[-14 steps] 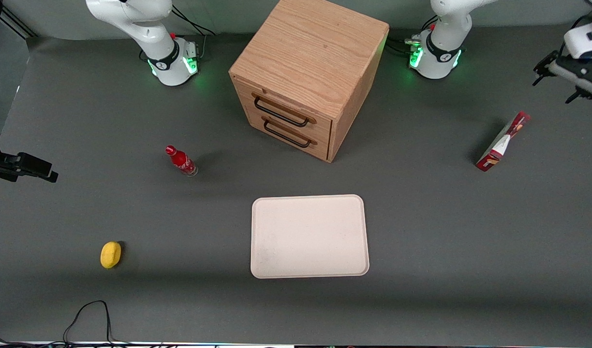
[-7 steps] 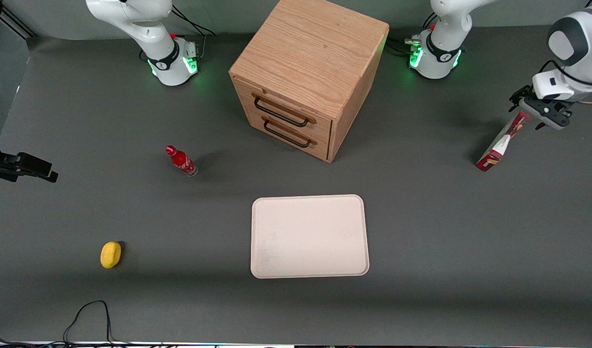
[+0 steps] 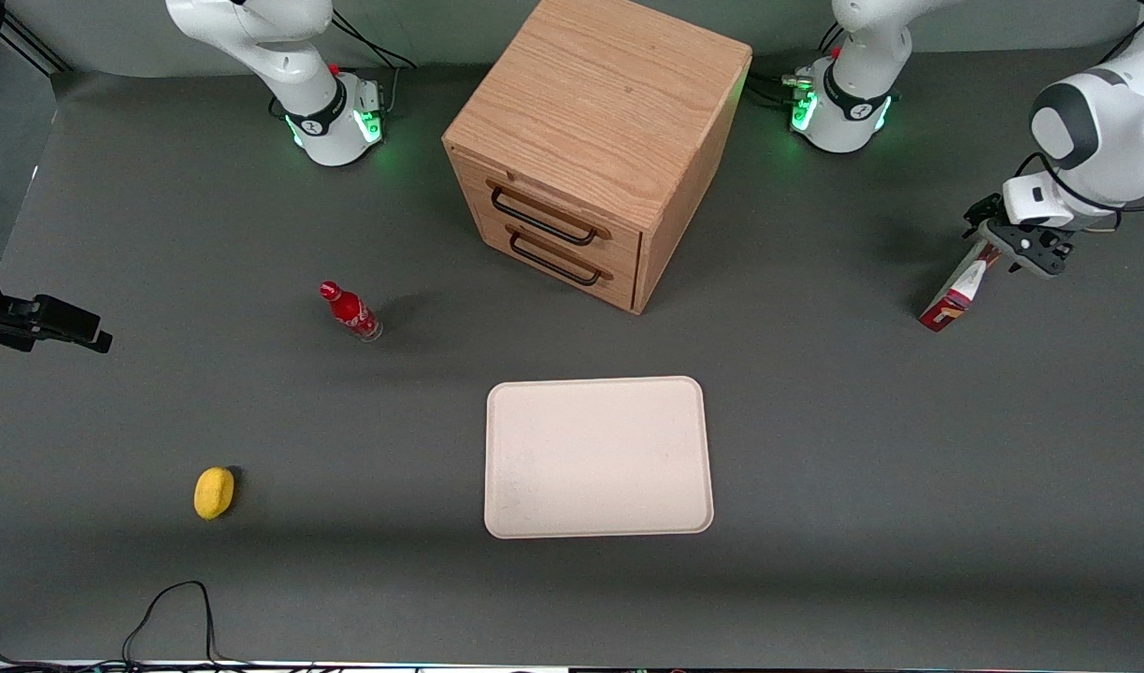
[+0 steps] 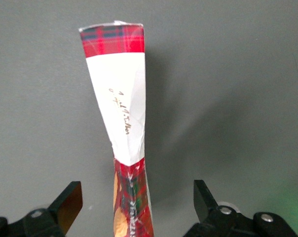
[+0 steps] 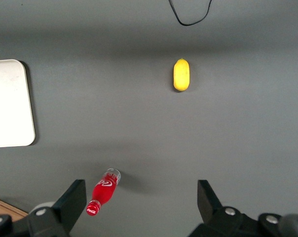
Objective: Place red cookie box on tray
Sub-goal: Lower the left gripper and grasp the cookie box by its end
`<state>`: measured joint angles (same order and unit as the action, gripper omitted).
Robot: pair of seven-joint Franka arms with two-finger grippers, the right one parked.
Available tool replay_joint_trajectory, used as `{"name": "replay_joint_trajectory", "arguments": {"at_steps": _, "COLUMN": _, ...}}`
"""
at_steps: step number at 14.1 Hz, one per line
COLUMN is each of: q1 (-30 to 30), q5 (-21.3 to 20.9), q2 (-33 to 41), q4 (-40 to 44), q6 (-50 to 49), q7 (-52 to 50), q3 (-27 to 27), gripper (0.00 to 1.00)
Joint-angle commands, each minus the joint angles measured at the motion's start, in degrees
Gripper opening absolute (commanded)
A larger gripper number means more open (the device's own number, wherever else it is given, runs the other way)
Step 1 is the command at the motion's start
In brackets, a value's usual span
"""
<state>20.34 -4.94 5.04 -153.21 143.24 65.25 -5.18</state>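
The red cookie box (image 3: 957, 292) is stood on its thin edge on the desk (image 3: 815, 598), toward the working arm's end, well apart from the tray (image 3: 598, 457), which lies nearer the front camera in front of the wooden drawer cabinet (image 3: 591, 150). The box's upper end is straddled by the gripper (image 3: 1013, 246); in the wrist view the narrow top edge of the box (image 4: 120, 123) is seen between the two fingers (image 4: 66, 203), which are spread wide with clear gaps on both sides, and nothing is held yet. Risk is judged mainly as a topple: the box is thin and balanced on edge, so it could be knocked flat if one finger reaches it first during closing or descent, and a flat box would be hard to pick off the desk. The box sits closer to one finger than the other in the wrist view, so a sideways push is likely unless the gripper is centred. A grip only at the top end could also let the box swing or slip during the long carry to the tray. Compared with a second ago, the gripper has been brought from high near the edge of the front view down and inward to the box's top; half a second ago it was just at the upper corner, and now it is lower over the box. The box, tray, red soda bottle (image 3: 350, 311) and yellow object (image 3: 214, 493) are unchanged.
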Motion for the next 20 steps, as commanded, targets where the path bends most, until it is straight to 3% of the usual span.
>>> {"name": "replay_joint_trajectory", "arguments": {"at_steps": 1, "q1": 0.05, "q5": -0.42, "q2": -0.9, "q4": -0.07, "q6": 0.9, "q7": 0.93, "q3": -0.1, "gripper": 1.0}}
{"name": "replay_joint_trajectory", "arguments": {"at_steps": 2, "q1": 0.05, "q5": -0.42, "q2": -1.08, "q4": 0.02, "q6": 0.9, "q7": 0.84, "q3": -0.1, "gripper": 0.99}}
{"name": "replay_joint_trajectory", "arguments": {"at_steps": 3, "q1": 0.05, "q5": -0.33, "q2": -1.08, "q4": 0.02, "q6": 0.81, "q7": 0.84, "q3": -0.1, "gripper": 0.84}}
{"name": "replay_joint_trajectory", "arguments": {"at_steps": 5, "q1": 0.05, "q5": 0.1, "q2": -1.08, "q4": 0.1, "q6": 0.72, "q7": 0.67, "q3": -0.1, "gripper": 0.39}}
{"name": "replay_joint_trajectory", "arguments": {"at_steps": 6, "q1": 0.05, "q5": 0.11, "q2": -0.99, "q4": 0.28, "q6": 0.46, "q7": 0.66, "q3": -0.1, "gripper": 0.12}}
{"name": "replay_joint_trajectory", "arguments": {"at_steps": 7, "q1": 0.05, "q5": 0.11, "q2": -0.99, "q4": 0.37, "q6": 0.28, "q7": 0.66, "q3": -0.1, "gripper": 0.0}}
{"name": "replay_joint_trajectory", "arguments": {"at_steps": 14, "q1": 0.05, "q5": 0.11, "q2": -0.2, "q4": 1.5, "q6": -1.03, "q7": 0.66, "q3": -0.1, "gripper": 0.0}}
{"name": "replay_joint_trajectory", "arguments": {"at_steps": 16, "q1": 0.05, "q5": 0.11, "q2": 1.46, "q4": 5.0, "q6": -6.8, "q7": 0.66, "q3": -0.1, "gripper": 0.0}}
{"name": "replay_joint_trajectory", "arguments": {"at_steps": 20, "q1": -0.12, "q5": 0.19, "q2": 4.71, "q4": 20.8, "q6": -27.18, "q7": 0.23, "q3": -0.01, "gripper": 0.0}}
